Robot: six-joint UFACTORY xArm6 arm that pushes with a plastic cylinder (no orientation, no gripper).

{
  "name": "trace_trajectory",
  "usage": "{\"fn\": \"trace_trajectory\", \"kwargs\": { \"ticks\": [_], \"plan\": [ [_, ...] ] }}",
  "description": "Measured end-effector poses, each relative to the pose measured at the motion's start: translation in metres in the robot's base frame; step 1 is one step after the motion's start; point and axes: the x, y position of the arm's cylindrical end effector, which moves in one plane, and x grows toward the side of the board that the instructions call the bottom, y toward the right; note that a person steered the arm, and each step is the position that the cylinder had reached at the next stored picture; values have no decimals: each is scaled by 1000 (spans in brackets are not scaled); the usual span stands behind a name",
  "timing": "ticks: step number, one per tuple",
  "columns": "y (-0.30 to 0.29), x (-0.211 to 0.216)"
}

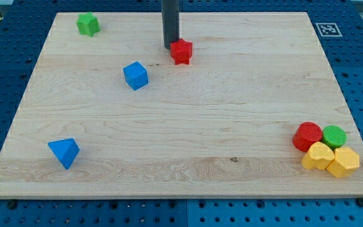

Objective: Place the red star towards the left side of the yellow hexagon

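My tip (170,45) is all there is in place of a claw: a straight dark rod with nothing to spread, press together or pinch, so no grasp state can be told. It stands at about twelve o'clock on the board (188,176), touching or just beside the red star (181,51) on the star's ten o'clock side.

The yellow hexagon (343,161) lies far off at about four o'clock on the board, packed in a cluster: a second yellow block (317,155) touches it at nine o'clock, a red cylinder (307,136) sits at its ten o'clock, and a green cylinder (334,135) at its twelve. That packing is the main hazard. The spot left of the hexagon looks already taken by the other yellow block, so a star driven straight in would likely ram the cluster and shove the hexagon or its neighbours towards the board's near edge, which is close.

The long diagonal run is the second risk. A rod pushing a star-shaped block off-centre can let it spin and slip off to one side, but my contact now sits behind it at ten or eleven o'clock, where a push towards four o'clock would need it.

The blue cube (135,75), blue pyramid-like block (64,152) and green block (88,24) lie well apart from that path and should stay untouched.
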Motion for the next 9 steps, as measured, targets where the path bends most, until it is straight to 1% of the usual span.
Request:
{"fn": "trace_trajectory", "kwargs": {
  "ticks": [4, 6, 9],
  "plan": [
    [25, 8],
    [27, 36],
    [27, 38]
  ]
}}
